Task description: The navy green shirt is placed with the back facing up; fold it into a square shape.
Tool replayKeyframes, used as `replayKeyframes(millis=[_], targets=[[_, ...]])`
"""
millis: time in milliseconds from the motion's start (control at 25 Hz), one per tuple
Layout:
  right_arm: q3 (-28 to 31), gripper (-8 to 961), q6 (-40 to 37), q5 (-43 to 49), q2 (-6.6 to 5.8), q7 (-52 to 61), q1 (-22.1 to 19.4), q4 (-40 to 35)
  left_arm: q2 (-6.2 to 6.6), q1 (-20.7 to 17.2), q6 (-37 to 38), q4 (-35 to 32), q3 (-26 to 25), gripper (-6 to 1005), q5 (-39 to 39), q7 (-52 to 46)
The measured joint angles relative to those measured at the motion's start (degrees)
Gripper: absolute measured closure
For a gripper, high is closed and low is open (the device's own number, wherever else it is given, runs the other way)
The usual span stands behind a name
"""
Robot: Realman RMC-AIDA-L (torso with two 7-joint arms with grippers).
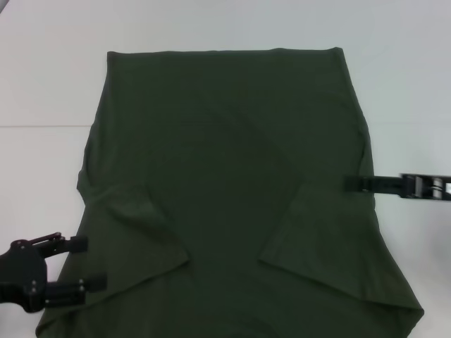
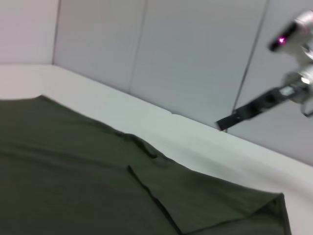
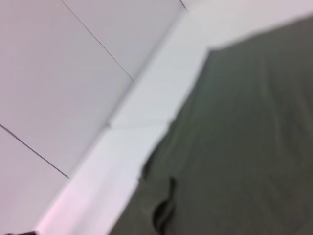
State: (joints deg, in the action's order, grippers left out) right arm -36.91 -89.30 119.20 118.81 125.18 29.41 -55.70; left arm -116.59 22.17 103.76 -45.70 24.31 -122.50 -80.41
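The navy green shirt [image 1: 225,176] lies flat on the white table [image 1: 42,84], plain side up, with both sleeves folded inward over the body and its straight hem at the far edge. My left gripper [image 1: 88,262] is open at the shirt's near left edge, low over the table, its two fingers spread apart with nothing held. My right gripper [image 1: 356,184] reaches in from the right and sits at the shirt's right edge about halfway along. The left wrist view shows the shirt [image 2: 73,181] with a folded sleeve, and the right gripper [image 2: 230,121] beyond it. Cloth [image 3: 244,147] also fills about half of the right wrist view.
Bare white table surrounds the shirt on the left, right and far sides. Grey wall panels [image 2: 186,58] rise behind the table's far edge. The shirt's near part runs off the bottom of the head view.
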Motion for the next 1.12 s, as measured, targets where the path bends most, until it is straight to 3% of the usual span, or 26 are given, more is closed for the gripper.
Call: replayKeyframes(millis=[40,120,240,280,400,640,920,1120], targets=[[1.2,423,-1.4,-2.0,-0.11,-2.4,-1.4,0.7,0.27,0.1,0.0,0.0,0.0,112,0.0,-2.4],[3.7,182,-3.9,-4.6,-0.64,-5.6,-3.9,2.4,0.98,0.3,0.5,0.0,0.0,112,0.0,-7.2],[6.5,125,-6.4,-5.1,-1.86,-6.5,-6.6,4.4,3.35,0.6,3.7,0.1,0.0,112,-0.2,-18.8],[7.3,107,-7.1,-5.1,-2.32,-6.5,-7.5,5.0,3.35,0.6,3.7,0.1,0.0,112,-0.2,-18.8],[9.0,72,-8.0,-5.1,-3.63,-7.2,-9.7,6.7,5.57,0.7,4.8,0.0,0.1,111,-2.0,-30.4],[10.3,85,-7.8,-4.1,-4.81,-11.8,-11.8,7.3,8.12,2.6,4.0,-1.5,-0.8,112,-14.0,-55.4],[10.4,85,-5.6,4.6,-5.20,-15.5,-10.9,7.4,7.65,5.5,1.1,-2.1,-0.2,111,-20.8,-63.9],[10.4,85,-4.8,5.7,-5.20,-16.0,-10.7,7.4,6.30,8.9,-1.7,-1.9,2.8,112,-26.1,-67.5]])
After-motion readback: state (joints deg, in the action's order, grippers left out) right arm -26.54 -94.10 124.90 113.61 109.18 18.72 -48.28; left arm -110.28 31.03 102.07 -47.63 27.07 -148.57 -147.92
